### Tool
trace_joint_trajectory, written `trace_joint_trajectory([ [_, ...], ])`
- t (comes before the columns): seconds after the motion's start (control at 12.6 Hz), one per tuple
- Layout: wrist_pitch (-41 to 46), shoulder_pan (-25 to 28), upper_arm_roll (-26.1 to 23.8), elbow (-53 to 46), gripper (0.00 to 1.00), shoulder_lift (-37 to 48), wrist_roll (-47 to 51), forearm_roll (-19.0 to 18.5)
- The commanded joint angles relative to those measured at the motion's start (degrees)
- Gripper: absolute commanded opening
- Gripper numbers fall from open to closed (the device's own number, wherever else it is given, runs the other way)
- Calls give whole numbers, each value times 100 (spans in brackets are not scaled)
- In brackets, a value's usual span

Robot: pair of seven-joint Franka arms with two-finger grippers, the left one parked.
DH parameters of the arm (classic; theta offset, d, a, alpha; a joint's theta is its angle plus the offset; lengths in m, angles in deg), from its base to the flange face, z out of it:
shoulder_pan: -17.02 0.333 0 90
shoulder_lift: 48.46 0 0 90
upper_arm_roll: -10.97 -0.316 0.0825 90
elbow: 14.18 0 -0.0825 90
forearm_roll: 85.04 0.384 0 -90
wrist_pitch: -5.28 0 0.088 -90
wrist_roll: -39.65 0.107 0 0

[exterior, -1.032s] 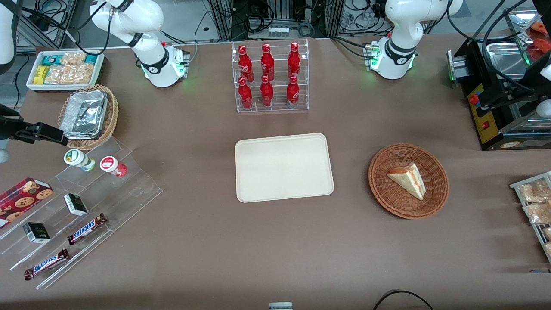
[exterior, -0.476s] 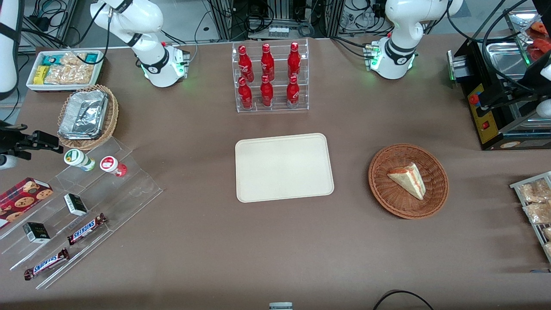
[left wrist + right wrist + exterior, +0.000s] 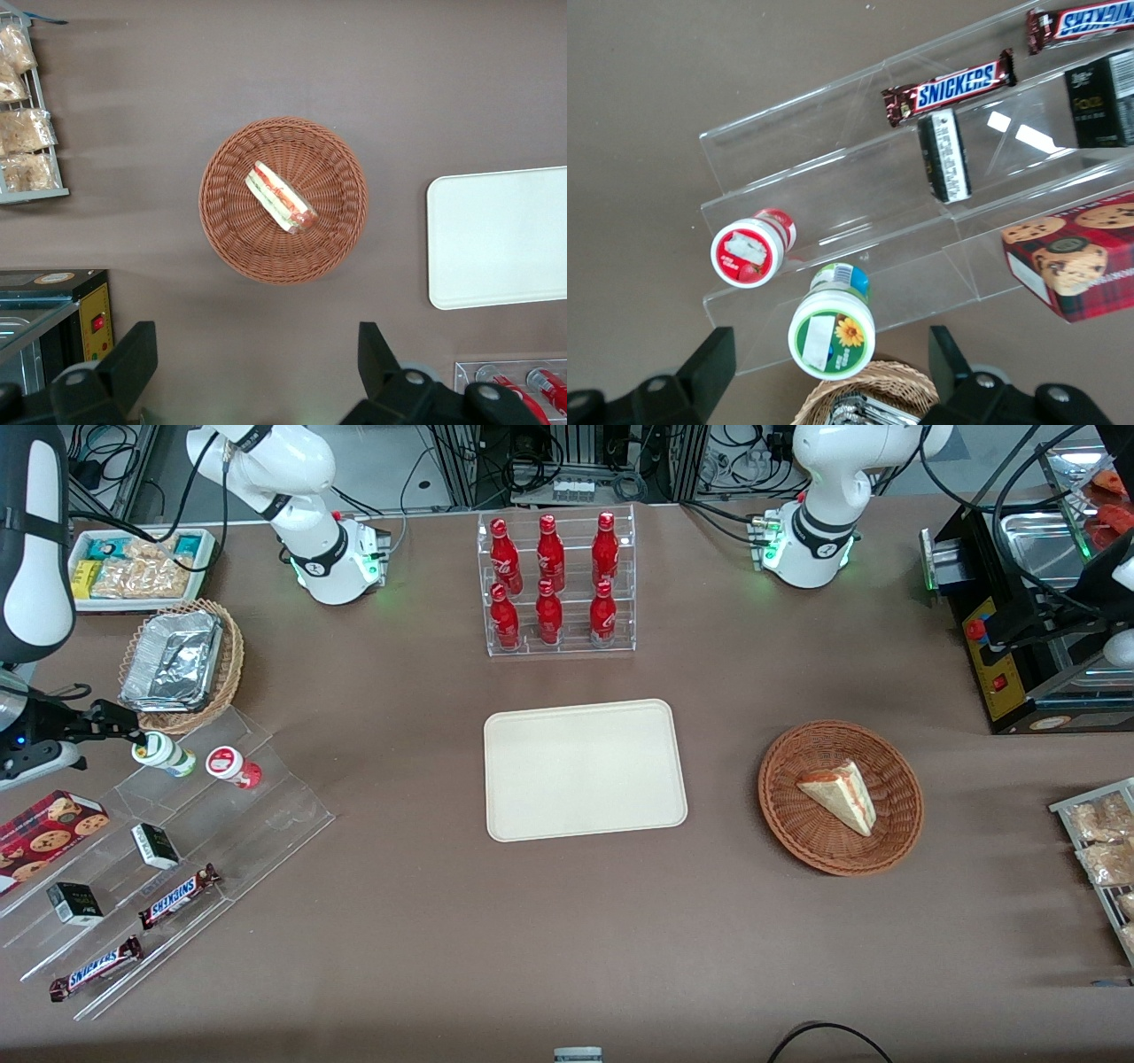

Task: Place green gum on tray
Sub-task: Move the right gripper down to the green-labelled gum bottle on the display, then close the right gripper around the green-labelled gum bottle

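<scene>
Front view shows us a big brown table. Past its edge we see cables and metal frames. The cream tray lies flat in the middle with nothing on it. A rack of red bottles stands farther from the camera than the tray. A round basket with a sandwich sits toward the parked arm's end.

The green gum stands on the top step of a clear shelf, toward the working arm's end and well apart from the tray. The red gum stands just beside it. Our gripper hangs close to the green gum's lid. From the wrist we see the green gum between the two fingers, which are spread wide and do not touch it.

The cookie box is cut off at the edge. The clear shelf is hard to see.
</scene>
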Motion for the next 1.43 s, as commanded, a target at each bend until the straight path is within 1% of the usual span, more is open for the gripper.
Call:
trace_joint_trajectory([
  [0.0, -544, -10, 1, 630, 98, 289, -376, 44],
  [0.16, -905, -10, 1, 948, 99, 404, -631, 44],
  [0.48, -1441, -18, 9, 1317, 99, 422, -763, 44],
  [0.95, -1697, -80, 10, 1529, 99, 396, -851, 53],
  [1.11, -1706, -141, 18, 1590, 99, 404, -860, 123],
  [1.35, -1697, -168, 18, 1617, 99, 404, -887, 123],
])
